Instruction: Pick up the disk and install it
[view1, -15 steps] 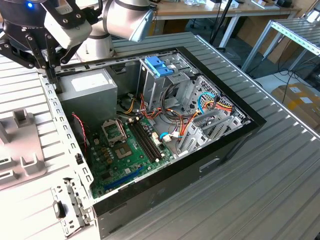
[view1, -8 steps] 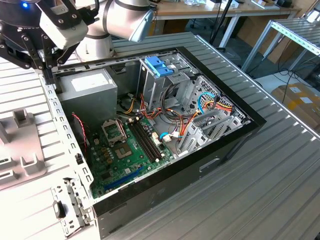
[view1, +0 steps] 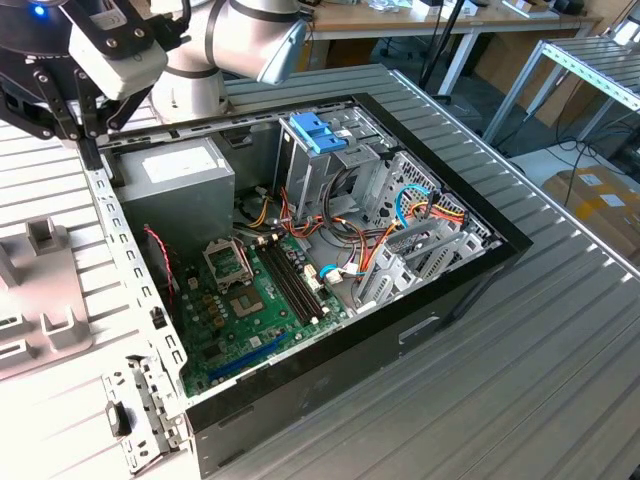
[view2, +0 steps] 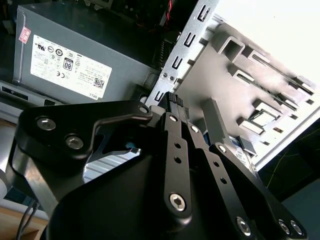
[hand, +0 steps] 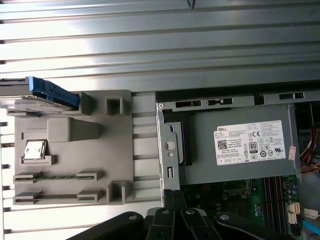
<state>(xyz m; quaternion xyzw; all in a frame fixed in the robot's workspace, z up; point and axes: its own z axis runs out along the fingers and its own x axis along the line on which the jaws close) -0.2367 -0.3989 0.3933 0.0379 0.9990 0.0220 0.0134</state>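
Ribbed metal table (view1: 560, 340) carrying open PC case (view1: 440, 315), benches (view1: 400, 20) behind, gripper (view2: 175, 100) fingers pressing together, empty, disk (hand: 52, 92) sitting in fixture (hand: 100, 150).

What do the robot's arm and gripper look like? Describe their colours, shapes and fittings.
The arm has rounded silver-grey joint housings with a pale blue end cap. A white boxy module sits near the wrist. The gripper is matte black, built from flat linkage bars joined by silver bolts.
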